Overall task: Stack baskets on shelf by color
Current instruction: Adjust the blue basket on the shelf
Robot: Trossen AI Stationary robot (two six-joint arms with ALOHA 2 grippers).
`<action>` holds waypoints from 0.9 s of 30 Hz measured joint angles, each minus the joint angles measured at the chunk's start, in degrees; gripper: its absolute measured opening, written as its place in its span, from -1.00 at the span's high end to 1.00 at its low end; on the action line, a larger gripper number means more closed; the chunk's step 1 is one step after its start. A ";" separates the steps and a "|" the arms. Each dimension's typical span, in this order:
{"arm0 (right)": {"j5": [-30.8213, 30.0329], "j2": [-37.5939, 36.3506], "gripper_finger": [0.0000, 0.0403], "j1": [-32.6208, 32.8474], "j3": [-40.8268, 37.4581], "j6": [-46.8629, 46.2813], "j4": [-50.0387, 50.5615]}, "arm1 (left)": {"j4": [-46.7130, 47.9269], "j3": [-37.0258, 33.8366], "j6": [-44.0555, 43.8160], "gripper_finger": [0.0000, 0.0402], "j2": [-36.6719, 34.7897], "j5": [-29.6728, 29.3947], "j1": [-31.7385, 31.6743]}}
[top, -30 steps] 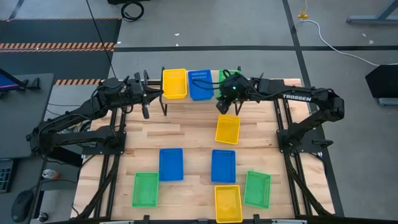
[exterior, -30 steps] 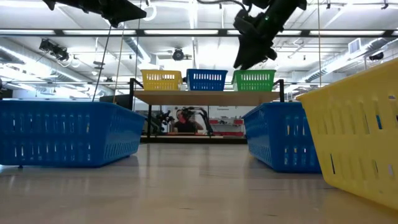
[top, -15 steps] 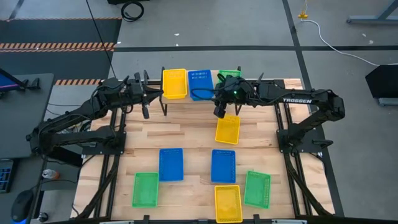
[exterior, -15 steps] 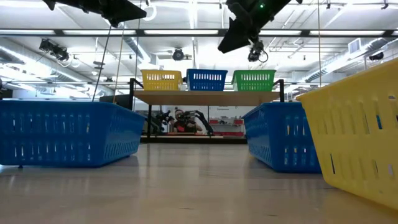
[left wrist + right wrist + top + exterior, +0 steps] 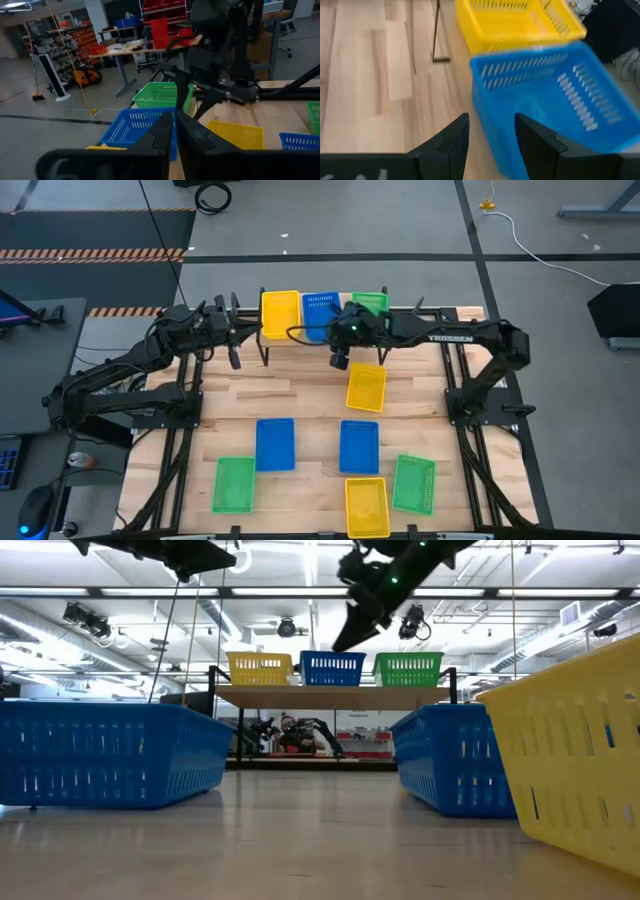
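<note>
Three baskets stand side by side on the shelf (image 5: 330, 696) at the table's far edge: yellow (image 5: 280, 314), blue (image 5: 320, 315) and green (image 5: 371, 302). Several more lie flat on the table: yellow (image 5: 366, 386), two blue (image 5: 274, 444) (image 5: 359, 446), two green (image 5: 233, 484) (image 5: 413, 483) and another yellow (image 5: 366, 506). My right gripper (image 5: 340, 361) hangs open and holding nothing above the table, just on the near side of the shelf's blue basket (image 5: 545, 110), slanting down toward it. My left gripper (image 5: 235, 358) waits shut, raised, left of the shelf.
The shelf's thin black legs (image 5: 265, 352) stand on the slatted tabletop below both grippers. Wood, bare but for one yellow basket, lies between the shelf and the row of baskets nearer the front. Arm frames run along the table's left and right edges.
My right gripper has gone toward the table's left edge along the shelf's near side, from in front of the green basket to in front of the blue one, and has rolled about its own axis. It has stayed open. No basket has moved.
</note>
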State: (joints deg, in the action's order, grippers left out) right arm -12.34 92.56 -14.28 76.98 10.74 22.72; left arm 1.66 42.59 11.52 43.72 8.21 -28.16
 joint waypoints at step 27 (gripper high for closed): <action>-1.74 13.04 0.18 -0.20 19.71 -14.31 20.28 | 2.70 0.02 0.25 0.81 -2.62 0.01 0.00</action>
State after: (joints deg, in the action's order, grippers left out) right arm -14.08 105.60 -14.48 96.68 -3.57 43.00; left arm 4.36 42.61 11.77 41.10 8.21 -28.16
